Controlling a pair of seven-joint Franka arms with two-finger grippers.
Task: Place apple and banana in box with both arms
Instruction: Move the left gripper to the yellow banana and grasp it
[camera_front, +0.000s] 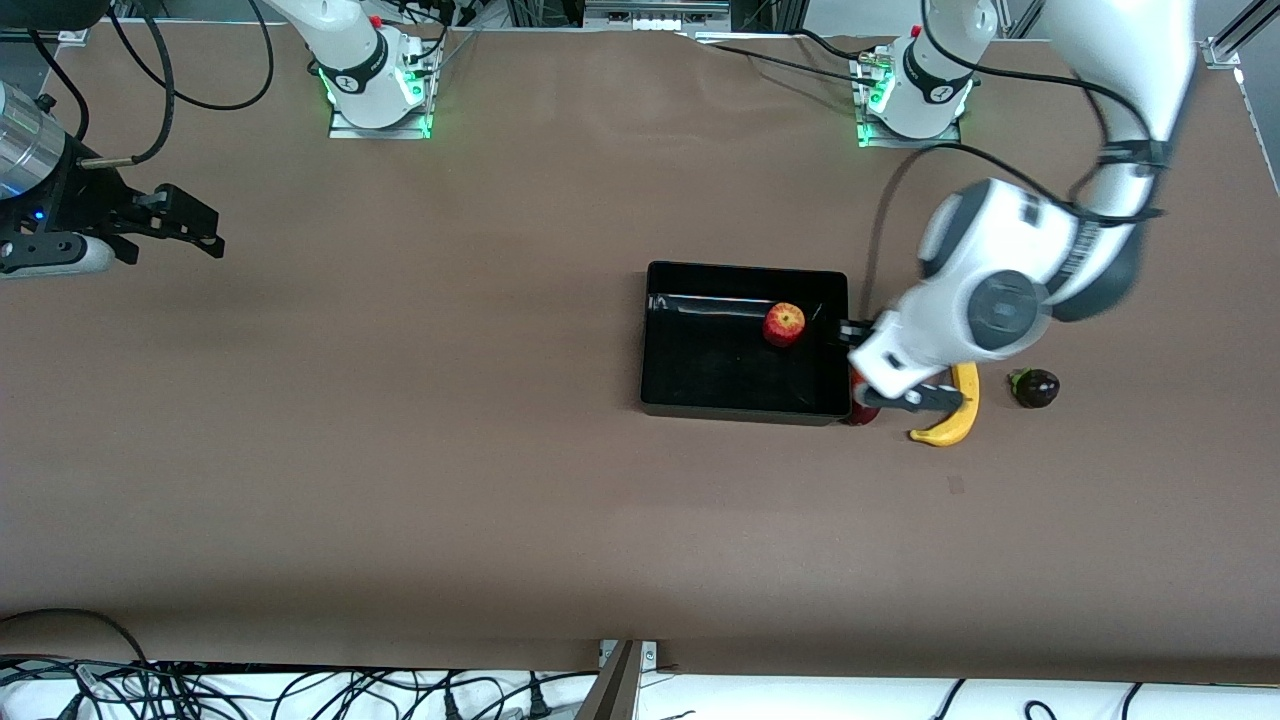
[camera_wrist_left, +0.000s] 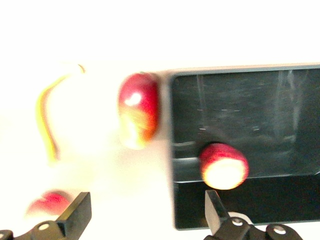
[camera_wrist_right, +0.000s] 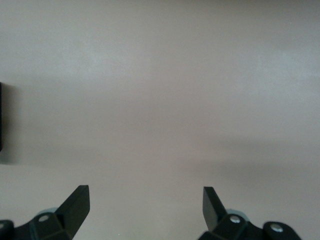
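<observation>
the box, a glossy black bin, is seen near the middle of the table toward the left arm's end, and only the apple is held in it, close to the wall nearest the left arm's base. the banana is left on the table just beside the box, with a red fruit wedged between it and the box wall and a dark fruit near it. the left gripper is held over the box edge, fingers spread apart and empty. the right gripper waits over bare table, also spread apart. no readable writing is made out.
</observation>
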